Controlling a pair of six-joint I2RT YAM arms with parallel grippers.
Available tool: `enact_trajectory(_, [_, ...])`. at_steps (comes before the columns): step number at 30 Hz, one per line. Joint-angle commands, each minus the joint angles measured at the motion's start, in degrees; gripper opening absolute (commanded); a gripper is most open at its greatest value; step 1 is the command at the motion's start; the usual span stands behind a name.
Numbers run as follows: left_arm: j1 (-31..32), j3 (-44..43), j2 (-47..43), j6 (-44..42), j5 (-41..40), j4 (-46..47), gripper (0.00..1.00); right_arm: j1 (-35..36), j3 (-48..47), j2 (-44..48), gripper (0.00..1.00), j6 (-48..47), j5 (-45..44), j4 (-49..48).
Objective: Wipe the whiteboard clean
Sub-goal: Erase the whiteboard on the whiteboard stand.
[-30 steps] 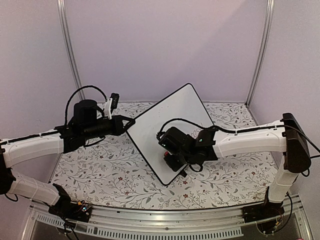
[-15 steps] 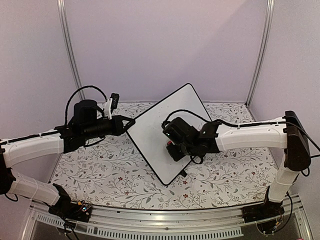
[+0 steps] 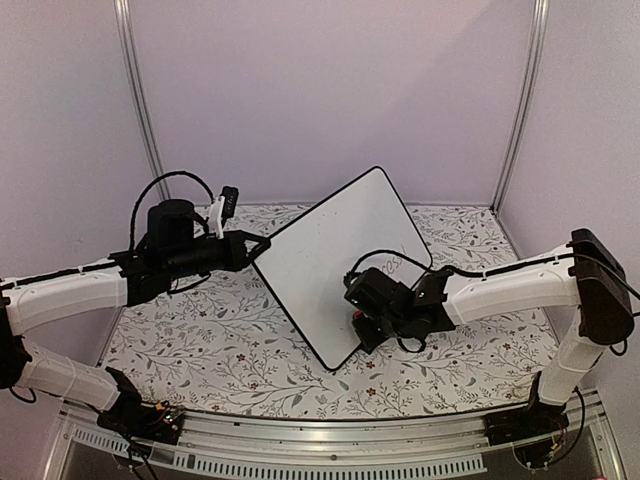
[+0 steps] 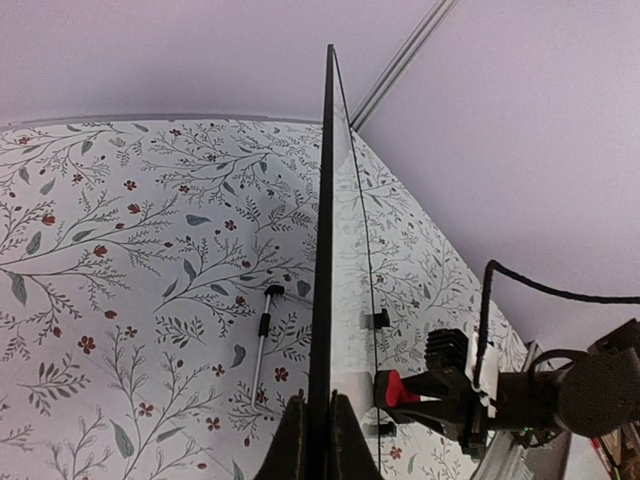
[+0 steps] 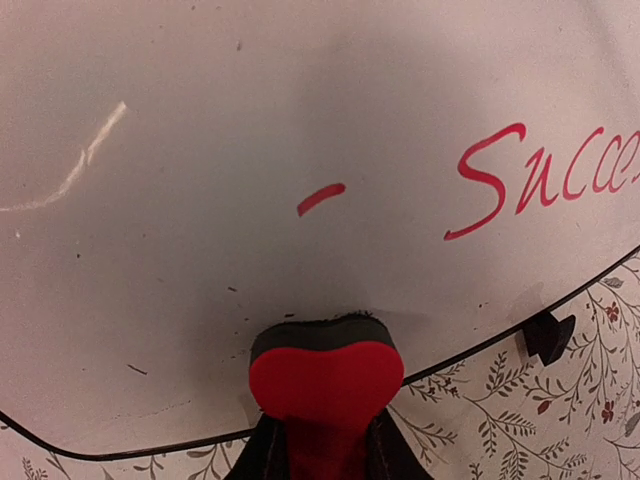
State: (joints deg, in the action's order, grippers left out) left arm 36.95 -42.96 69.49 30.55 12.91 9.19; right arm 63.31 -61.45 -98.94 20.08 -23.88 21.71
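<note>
Where the right arm reaches in over the floral table (image 3: 200, 340), we see the right gripper (image 3: 366, 326) clamped on a small red eraser (image 5: 325, 378). The eraser's dark pad sits against the whiteboard (image 3: 320, 250), just inside its nearer rim. Around it, the right wrist view shows us a short red dash (image 5: 320, 199) and red handwriting (image 5: 545, 172) beginning "Succe" on the glossy face. One black foot (image 5: 548, 336) pokes out from the rim. Further in, the left gripper (image 3: 256, 250) pinches the whiteboard's left corner, its jaws tight on the thin black edge. The whiteboard is tilted over the table, its far corner showing against the back wall (image 3: 330, 90). Beyond the left fingers we see a thin white rod (image 4: 264, 335) lying on the table.
</note>
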Motion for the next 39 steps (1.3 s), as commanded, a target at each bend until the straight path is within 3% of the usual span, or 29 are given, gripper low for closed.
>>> enact_trajectory(1, [1.2, -0.04, 0.65, -3.92, 3.58, 0.12, 0.0, 0.49, 3.15, -0.35, 0.21, 2.3, 3.92, 0.4])
enact_trajectory(8, [1.22, 0.06, 0.82, -3.99, 3.59, 0.12, 0.0, 0.5, 3.21, 0.73, 0.22, 2.5, 4.61, -0.82])
enact_trajectory(28, [1.2, -0.05, 0.5, -4.11, 3.49, 0.06, 0.0, -5.0, -10.27, -1.09, 0.23, -4.84, 1.79, -1.09])
enact_trajectory(39, [1.2, -0.06, 0.47, -3.96, 3.8, 0.12, 0.0, -5.21, -2.28, 0.32, 0.22, -1.37, 4.74, -1.66])
